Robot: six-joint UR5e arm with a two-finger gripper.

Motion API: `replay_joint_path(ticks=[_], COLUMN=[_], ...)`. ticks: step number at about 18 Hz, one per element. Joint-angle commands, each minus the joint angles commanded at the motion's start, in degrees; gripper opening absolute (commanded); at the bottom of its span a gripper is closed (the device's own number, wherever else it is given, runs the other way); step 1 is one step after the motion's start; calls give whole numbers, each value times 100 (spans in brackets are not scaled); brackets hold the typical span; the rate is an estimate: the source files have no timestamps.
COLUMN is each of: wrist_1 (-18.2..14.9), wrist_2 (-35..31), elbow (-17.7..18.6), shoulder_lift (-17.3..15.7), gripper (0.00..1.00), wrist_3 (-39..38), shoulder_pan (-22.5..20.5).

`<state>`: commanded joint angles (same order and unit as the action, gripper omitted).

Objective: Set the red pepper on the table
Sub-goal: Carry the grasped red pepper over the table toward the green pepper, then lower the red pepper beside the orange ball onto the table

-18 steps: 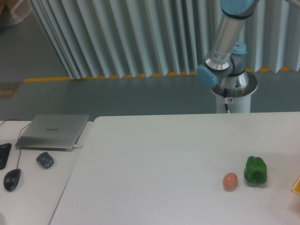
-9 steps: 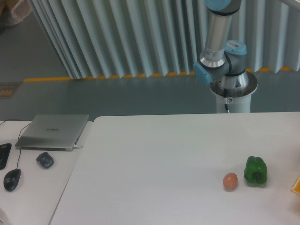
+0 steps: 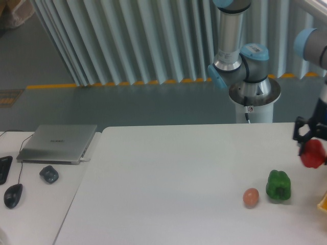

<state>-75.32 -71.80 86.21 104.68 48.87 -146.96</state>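
The red pepper (image 3: 312, 153) is glossy and bright red, held in the air at the right edge of the view, above the white table (image 3: 168, 178). My gripper (image 3: 310, 139) comes down from the upper right and is shut on the pepper's top. The pepper hangs above and to the right of the green pepper (image 3: 278, 186), clear of the table surface.
A small orange-pink egg-shaped object (image 3: 251, 197) lies left of the green pepper. A yellow item (image 3: 323, 201) shows at the right edge. The arm's base (image 3: 254, 99) stands behind the table. A laptop (image 3: 59, 143) and two mice (image 3: 49, 174) sit on the left desk.
The upper arm has swung left and upright. The gripper holding the red pepper has come into view at the right edge; it was out of view before.
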Motion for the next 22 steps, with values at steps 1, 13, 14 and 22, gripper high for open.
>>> replay_joint_path(ticks=[1,13,14,22], wrist_1=[18,158,185,342], wrist_2=[-9,-1080,-1308,-2030], elbow=[71,370,370,423], shoulder_lift=[-9,237,263,492], gripper=[39,39,39,39], wrist_3=[26,-88,-88,-211], shoulder_pan=[62,1468,1616,2162])
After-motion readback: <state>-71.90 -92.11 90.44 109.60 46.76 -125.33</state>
